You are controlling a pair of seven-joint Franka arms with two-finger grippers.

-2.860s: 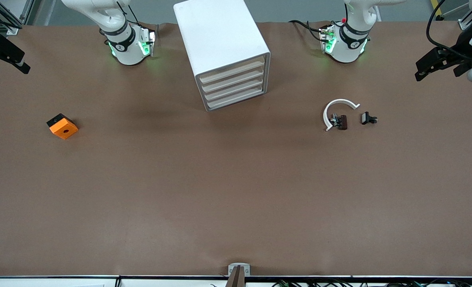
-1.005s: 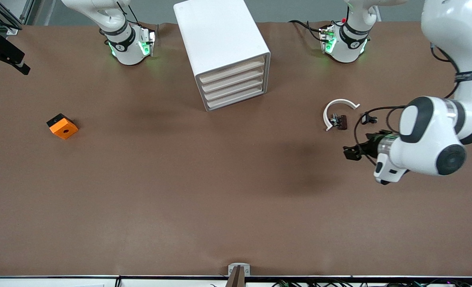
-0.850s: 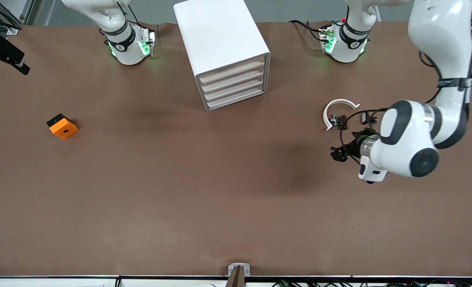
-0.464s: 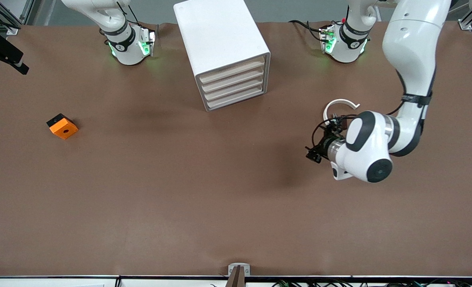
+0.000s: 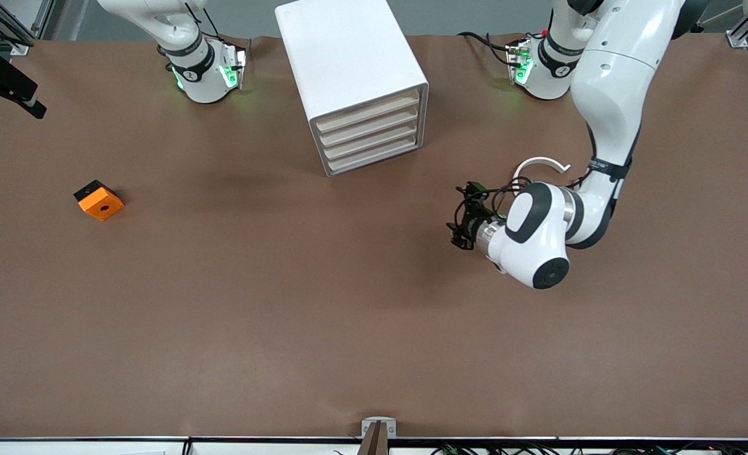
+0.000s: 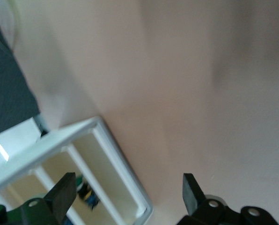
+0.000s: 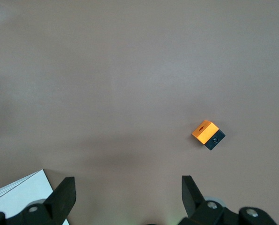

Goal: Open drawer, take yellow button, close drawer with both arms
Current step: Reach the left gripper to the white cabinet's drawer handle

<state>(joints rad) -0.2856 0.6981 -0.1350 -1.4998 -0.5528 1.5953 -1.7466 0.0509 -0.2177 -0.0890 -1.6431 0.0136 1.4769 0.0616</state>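
Note:
The white cabinet (image 5: pixel 349 69) stands at the robots' edge of the table, between the two arm bases. All four drawers are shut, and the drawer (image 5: pixel 366 112) is the uppermost one. The button is hidden. My left gripper (image 5: pixel 465 215) is open and empty, low over the bare table. It is nearer the front camera than the cabinet's front, toward the left arm's end. The left wrist view shows the cabinet's front frame (image 6: pixel 102 154) past the left gripper (image 6: pixel 128 194). My right gripper (image 7: pixel 125 194) is open and empty. It waits high over the right arm's end of the table (image 5: pixel 30 101).
An orange square block (image 5: pixel 99 201) with a hole lies toward the right arm's end and also shows in the right wrist view (image 7: pixel 208 134). A white curved piece (image 5: pixel 541 165) lies beside the left arm's elbow; the arm hides the small dark parts near it.
The left arm has swung in from the left arm's end of the table toward the cabinet's front, passing over the small parts. The right arm has not moved. The drawers stay shut.

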